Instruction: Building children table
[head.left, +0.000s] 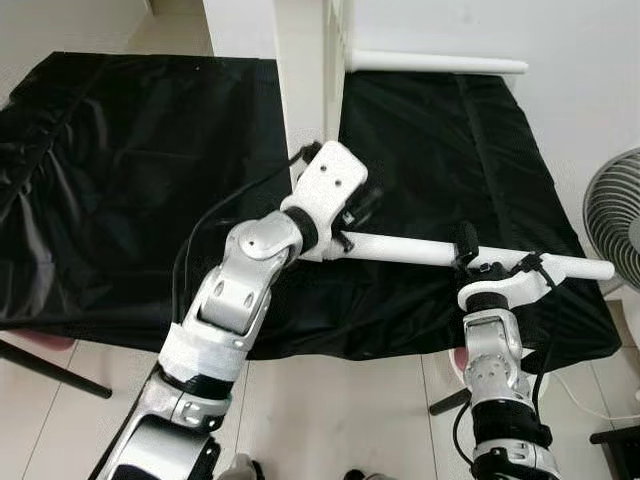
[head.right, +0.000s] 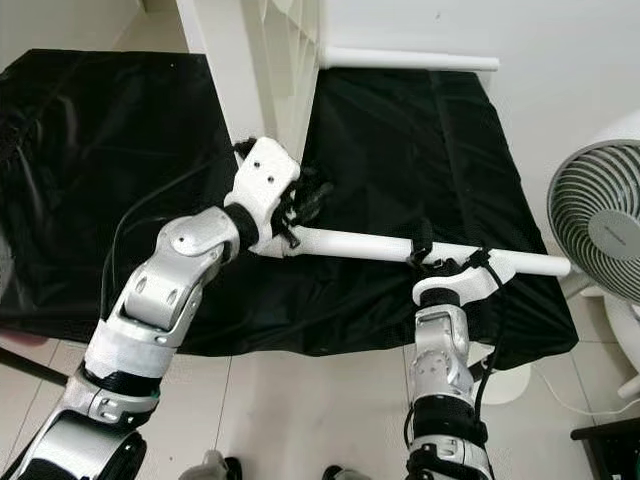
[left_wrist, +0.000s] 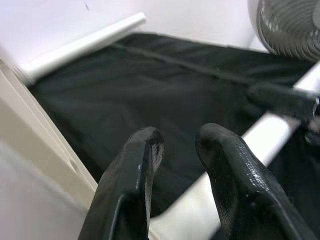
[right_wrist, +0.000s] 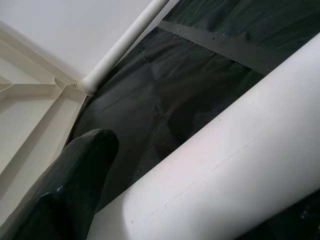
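- Holding a white table leg (head.left: 420, 250) level above the black cloth (head.left: 120, 180), only the right arm is gripping it, probably so one end can be lined up with the upturned white tabletop (head.left: 300, 70).
- Moving near the leg's end closest to the tabletop, the left gripper (head.left: 345, 228) is holding nothing; in the left wrist view its fingers (left_wrist: 135, 165) are sitting a little apart with the leg beyond them, not pinched.
- Supporting the leg farther from the tabletop, the right gripper (head.left: 468, 250) is clamping around the tube; the right wrist view is showing one black finger (right_wrist: 75, 170) pressed against the leg, so it is looking closed on it.
- Projecting from the tabletop's far side, a second leg (head.left: 435, 63) is already sitting in its socket, so the build is looking partly done.
- Covering the work surface under the tabletop, the cloth is lying wrinkled and glossy.
- Standing beyond the free end of the held leg, a grey fan (head.right: 598, 235) is resting on pale floor tiles (head.left: 340, 410), with a white wall (head.left: 590, 70) behind.
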